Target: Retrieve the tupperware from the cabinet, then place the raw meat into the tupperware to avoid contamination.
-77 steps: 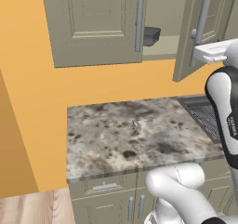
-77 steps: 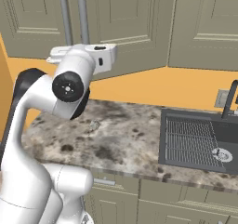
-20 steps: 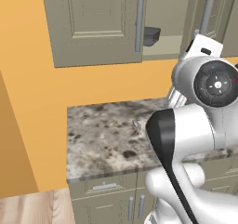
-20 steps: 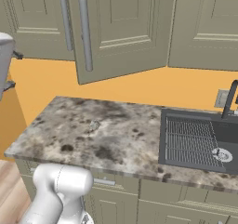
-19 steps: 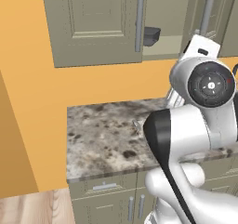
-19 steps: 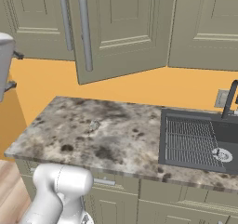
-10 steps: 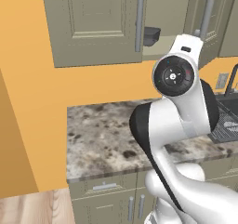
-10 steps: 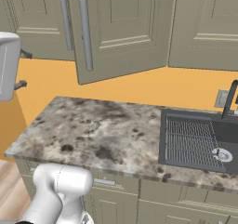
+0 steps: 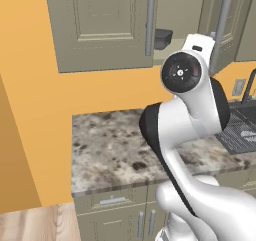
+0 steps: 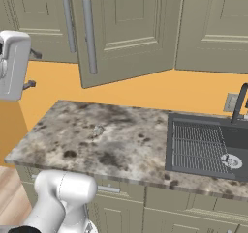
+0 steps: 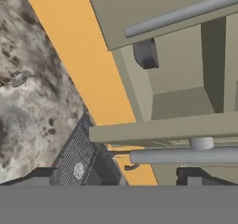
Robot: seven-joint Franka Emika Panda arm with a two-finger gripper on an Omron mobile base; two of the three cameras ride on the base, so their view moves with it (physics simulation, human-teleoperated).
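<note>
Now your pincer [image 11: 116,174] hangs open and empty before the cabinet [image 11: 186,86], whose door stands ajar. The tupperware [image 11: 146,54] sits on the shelf inside it, well above the speckled surface [image 9: 107,147].

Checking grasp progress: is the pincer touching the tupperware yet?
Apart. In the hand view the pincer is open at the bottom edge, while the tupperware sits far up the frame on the cabinet shelf, with an open door edge between them.

Arm raised high, elbow bent; end effector [image 11: 116,175] empty, fingers wide apart (hand rolled sideways).
</note>
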